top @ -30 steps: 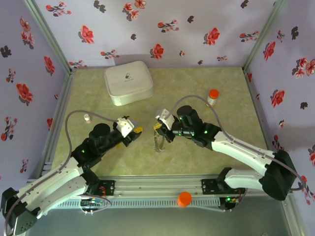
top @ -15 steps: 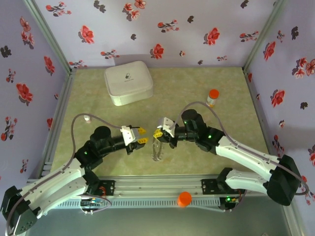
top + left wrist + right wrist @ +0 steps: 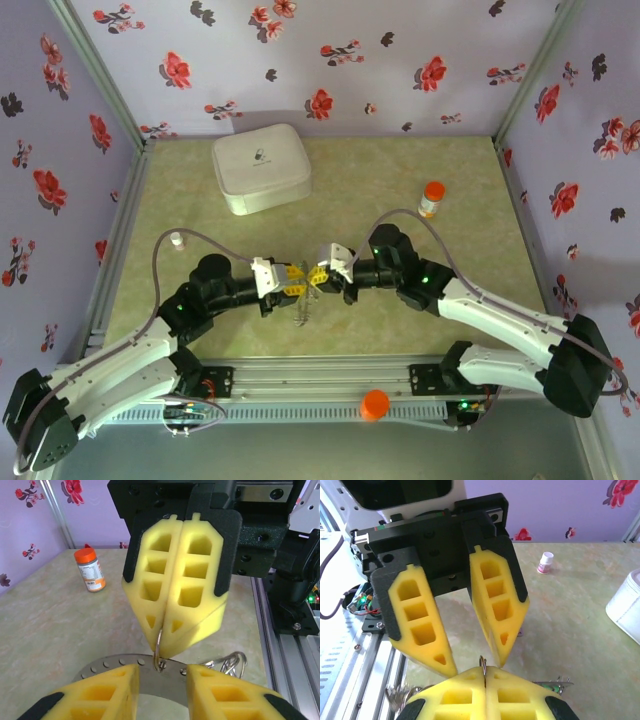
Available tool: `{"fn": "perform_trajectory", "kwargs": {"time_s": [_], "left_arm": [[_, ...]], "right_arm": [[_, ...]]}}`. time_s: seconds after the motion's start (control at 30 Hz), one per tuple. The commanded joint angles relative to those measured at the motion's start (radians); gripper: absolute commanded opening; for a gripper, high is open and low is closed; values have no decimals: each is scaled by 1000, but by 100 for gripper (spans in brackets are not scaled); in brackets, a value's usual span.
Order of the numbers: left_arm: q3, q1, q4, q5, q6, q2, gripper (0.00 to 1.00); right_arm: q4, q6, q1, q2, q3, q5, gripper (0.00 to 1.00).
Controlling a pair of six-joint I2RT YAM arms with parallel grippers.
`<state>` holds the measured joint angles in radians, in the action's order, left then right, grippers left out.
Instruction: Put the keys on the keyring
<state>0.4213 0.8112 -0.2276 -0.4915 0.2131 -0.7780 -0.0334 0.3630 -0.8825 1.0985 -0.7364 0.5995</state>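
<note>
Grey keyring (image 3: pixel 117 663) at narrowly parted left claw (image 3: pixel 162 674), right claw (image 3: pixel 161 652) tight on small wire loop (image 3: pixel 159 664); orange-capped bottle (image 3: pixel 90 570) beyond.

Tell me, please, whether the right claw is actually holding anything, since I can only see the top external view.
Observer: Yes. The left wrist view shows the right claw shut on a thin wire loop that reaches the rim of the keyring.
Operator: And is the left claw gripping too?
Observer: No. In the right wrist view the left claw has its jaws apart, facing the right claw's tips.
</note>
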Motion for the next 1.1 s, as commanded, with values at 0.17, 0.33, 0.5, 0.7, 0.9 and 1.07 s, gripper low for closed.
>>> {"fn": "perform_trajectory", "kwargs": {"time_s": [0.17,0.33,0.5,0.7,0.9,1.07], "left_arm": [[-2,-6,-32,-28,12,-6,17],[-1,-6,-32,-38,16,-8,0],[-7,-6,-29,-22,42,7,0],[-9,-1,-25,72,103,25,0],[12,18,20,117,181,10,0],[37,54,72,153,239,-6,0]], "right_arm": [[-37,41,-25,-4,2,25,0],[-38,45,-31,1,5,17,0],[-6,64,-32,-43,39,-82,31],[168,150,-32,-110,42,-215,37],[159,159,-50,-99,28,-215,33],[123,176,-78,-49,12,-263,29]]}}
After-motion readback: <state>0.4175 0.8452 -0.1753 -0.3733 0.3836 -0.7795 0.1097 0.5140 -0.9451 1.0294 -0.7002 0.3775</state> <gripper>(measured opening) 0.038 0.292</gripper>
